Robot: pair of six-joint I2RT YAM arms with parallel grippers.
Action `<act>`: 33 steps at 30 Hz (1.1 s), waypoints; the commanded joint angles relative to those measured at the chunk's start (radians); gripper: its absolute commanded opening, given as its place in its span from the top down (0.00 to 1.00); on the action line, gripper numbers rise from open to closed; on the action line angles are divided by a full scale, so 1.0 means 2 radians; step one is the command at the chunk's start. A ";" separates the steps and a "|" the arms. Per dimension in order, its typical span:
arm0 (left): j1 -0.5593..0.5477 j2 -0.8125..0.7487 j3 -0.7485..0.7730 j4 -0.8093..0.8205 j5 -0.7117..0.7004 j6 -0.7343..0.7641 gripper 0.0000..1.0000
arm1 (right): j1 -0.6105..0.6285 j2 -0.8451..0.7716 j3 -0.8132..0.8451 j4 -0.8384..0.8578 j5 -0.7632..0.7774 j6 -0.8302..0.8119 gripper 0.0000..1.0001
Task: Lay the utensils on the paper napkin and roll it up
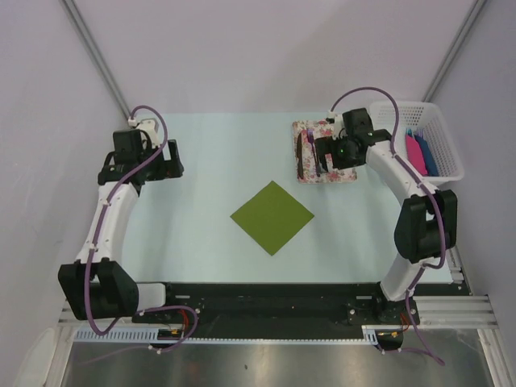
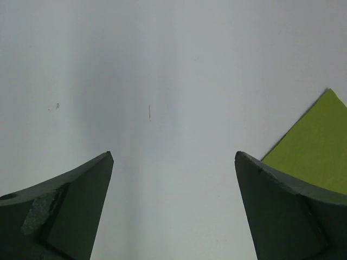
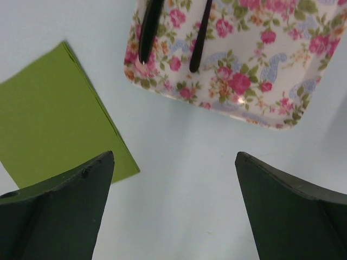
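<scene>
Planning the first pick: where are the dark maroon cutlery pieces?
Top view, right of centre: the dark maroon cutlery pieces lie on the floral mat, beside the right gripper, left of the white basket.

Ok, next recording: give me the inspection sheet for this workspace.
Surface: pale table, flat.
Job's things: paper napkin lies flat mid-table with nothing on it; utensils lie on the floral tray, none on the napkin yet.
Clutter: white basket at far right, holding pink and blue flat pieces.
Grippers: left gripper jaws open, empty, over the table beside a napkin corner; right gripper jaws open, empty, above the tray.
Cables: purple cables run along both arms.
Surroundings: pale walls, metal frame at the near edge.
</scene>
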 commanded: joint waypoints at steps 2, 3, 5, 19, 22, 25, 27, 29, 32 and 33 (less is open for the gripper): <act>0.001 -0.022 0.020 -0.004 -0.026 0.005 0.00 | 0.022 0.052 0.070 0.025 0.040 0.027 0.00; 0.002 -0.031 0.017 0.002 -0.033 0.009 0.01 | 0.027 0.061 0.090 0.025 0.047 0.029 0.00; 0.001 -0.043 0.007 0.007 -0.039 0.013 0.00 | 0.032 0.088 0.113 0.030 0.053 0.029 0.00; 0.002 -0.046 0.012 -0.012 -0.061 0.044 0.00 | 0.064 0.239 0.275 0.041 0.103 0.053 0.00; 0.001 -0.034 0.015 -0.017 -0.063 0.043 0.00 | 0.060 0.255 0.285 0.043 0.103 0.072 0.03; 0.001 -0.024 0.021 -0.020 -0.066 0.040 0.00 | 0.055 0.270 0.288 0.045 0.100 0.094 0.14; 0.001 -0.021 0.023 -0.019 -0.066 0.040 0.01 | 0.054 0.275 0.291 0.046 0.103 0.098 0.24; 0.001 -0.020 0.024 -0.017 -0.066 0.040 0.00 | 0.055 0.283 0.293 0.047 0.110 0.097 0.36; 0.001 -0.014 0.024 -0.017 -0.071 0.039 0.00 | 0.056 0.295 0.298 0.047 0.119 0.102 0.48; 0.002 -0.012 0.024 -0.016 -0.073 0.039 0.00 | 0.056 0.298 0.299 0.047 0.122 0.102 0.48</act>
